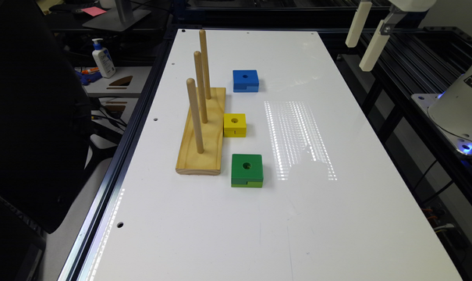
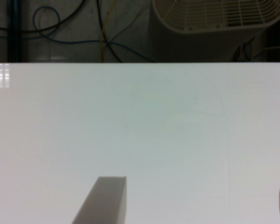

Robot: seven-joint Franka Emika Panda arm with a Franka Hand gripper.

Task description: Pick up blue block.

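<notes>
Blue block (image 1: 245, 80) lies on the white worktop (image 1: 337, 218), far of the yellow block (image 1: 235, 124). I see my pincer (image 1: 363, 39) spread wide, well apart at the exterior view's right.

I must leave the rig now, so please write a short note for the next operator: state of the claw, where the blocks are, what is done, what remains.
Claw: open, holding nothing, raised high near the table's far corner at the exterior view's right.
Blue block: flat on the white table, untouched, farthest in the row beside the wooden peg board.
Yellow block sits in the middle, green block nearest.
Done: nothing yet.
Left: move over the blue block, descend, close, lift.
</notes>
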